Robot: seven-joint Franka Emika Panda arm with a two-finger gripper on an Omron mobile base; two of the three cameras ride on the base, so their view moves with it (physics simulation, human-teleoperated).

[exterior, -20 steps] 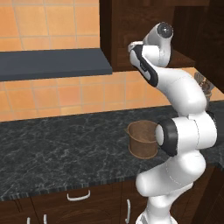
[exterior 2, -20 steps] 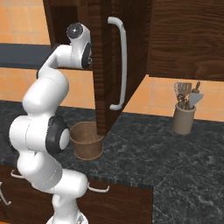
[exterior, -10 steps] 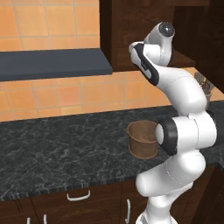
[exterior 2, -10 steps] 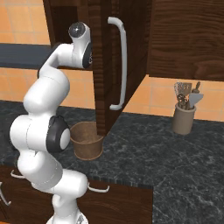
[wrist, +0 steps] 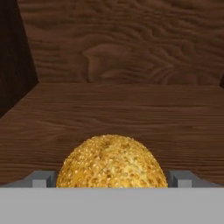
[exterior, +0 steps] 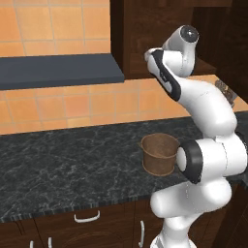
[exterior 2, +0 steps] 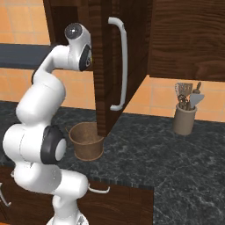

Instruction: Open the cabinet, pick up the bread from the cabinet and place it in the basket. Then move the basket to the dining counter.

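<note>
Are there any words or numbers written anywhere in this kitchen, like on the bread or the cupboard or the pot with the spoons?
None: no words, numbers, brands or signs can be read anywhere.
The bread has only seeds on it.
The cabinet door shows plain wood grain.
The basket and the utensil pot carry no labels.
The wall tiles and black worktop are unmarked.

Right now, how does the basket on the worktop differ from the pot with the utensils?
The basket is brown and wide; the pot is grey-tan and narrower. The basket looks empty, while the pot holds utensils. The basket stands by the open cabinet door; the pot stands further right. Both sit upright on the black worktop.
</note>
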